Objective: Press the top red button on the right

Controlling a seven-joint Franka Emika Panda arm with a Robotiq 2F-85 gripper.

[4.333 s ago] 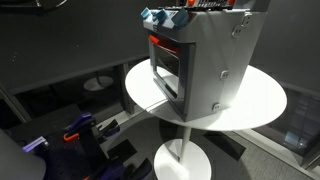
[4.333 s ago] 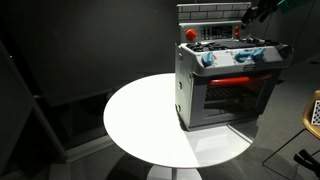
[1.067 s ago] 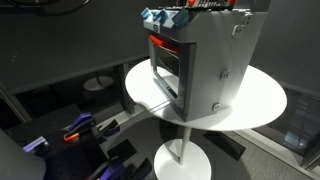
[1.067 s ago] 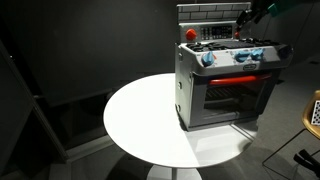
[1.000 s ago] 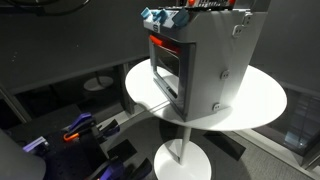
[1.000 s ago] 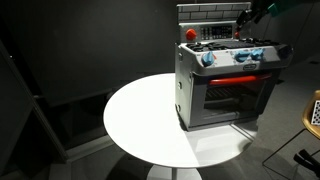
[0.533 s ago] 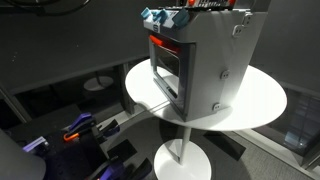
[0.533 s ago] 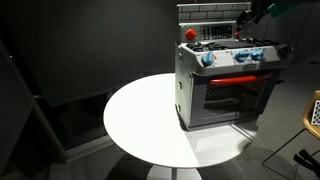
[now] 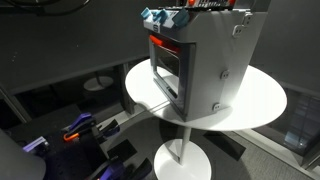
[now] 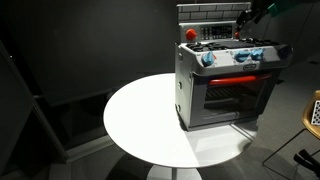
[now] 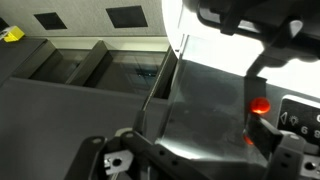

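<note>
A grey toy stove [image 10: 225, 85] stands on a round white table [image 10: 140, 120] and shows in both exterior views [image 9: 200, 65]. My gripper [image 10: 245, 14] hovers at the stove's upper back panel, on its right side. In the wrist view a glowing red button [image 11: 260, 103] sits on the panel, with a second red spot [image 11: 252, 138] just below it. My gripper [image 11: 195, 150] has its fingers apart with nothing between them. The right finger lies close beside the red spots; I cannot tell if it touches them.
A red knob [image 10: 190, 33] and blue knobs [image 10: 208, 58] sit on the stove's top and front. The oven door has a red handle [image 10: 232, 80]. Cables and coloured gear [image 9: 80, 130] show at the left of the first exterior view.
</note>
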